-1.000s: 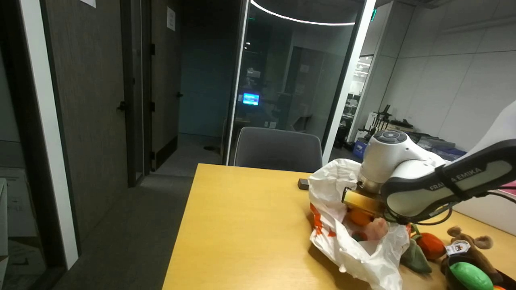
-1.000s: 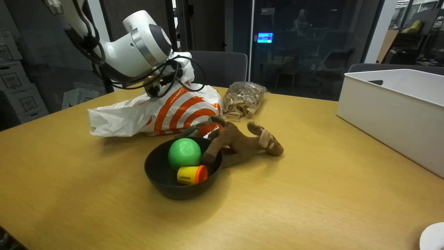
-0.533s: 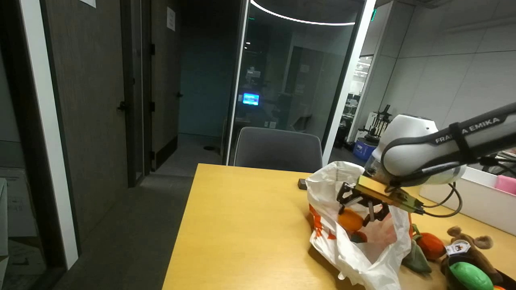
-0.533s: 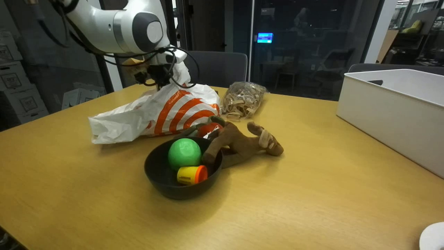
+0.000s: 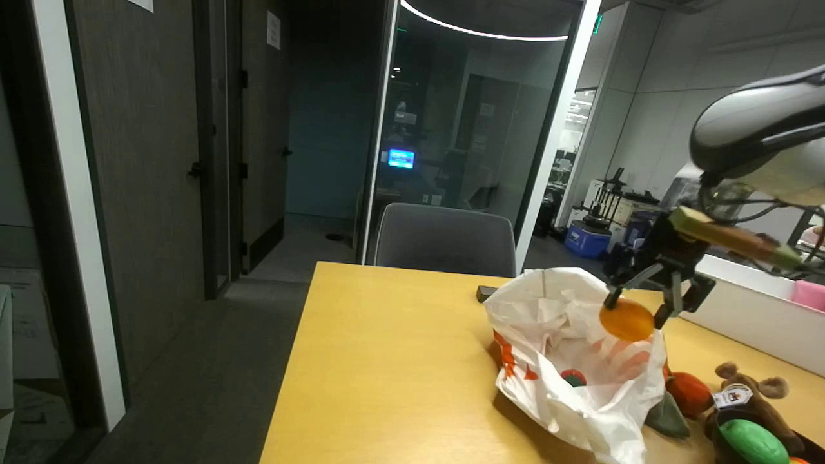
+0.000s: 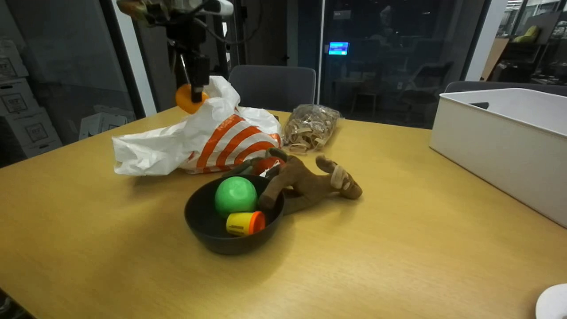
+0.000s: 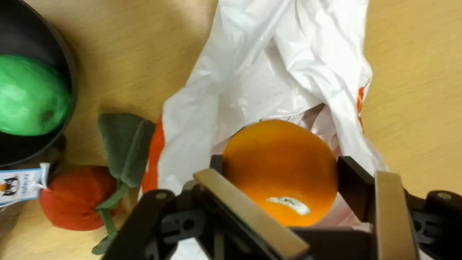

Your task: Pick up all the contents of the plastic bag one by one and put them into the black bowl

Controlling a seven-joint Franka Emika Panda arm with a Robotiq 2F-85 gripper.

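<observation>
My gripper point(image 5: 636, 310) is shut on an orange ball point(image 7: 279, 155), a pad on each side of it. In both exterior views the ball point(image 6: 188, 99) is up at the mouth of the crinkled white plastic bag point(image 5: 544, 399). The bag lies open on the table, and a small red and green item point(image 5: 573, 377) shows inside it. The black bowl point(image 6: 208, 237) stands beside the bag, holding a green ball point(image 6: 235, 195) and a yellow tub point(image 6: 239, 223) with an orange lid. The bowl also shows at the left of the wrist view point(image 7: 66, 68).
A red plush item point(image 7: 77, 198) with green leaves lies between bag and bowl. A brown plush toy point(image 6: 310, 181) leans over the bowl's rim. A clear bag of tan pieces point(image 6: 310, 128), a white bin point(image 6: 496, 150) and a small dark block point(image 5: 485, 294) are also on the table.
My gripper has risen out of the bag with the orange ball and moved right in an exterior view. The bag's mouth has shifted slightly. The bowl and its contents have not moved.
</observation>
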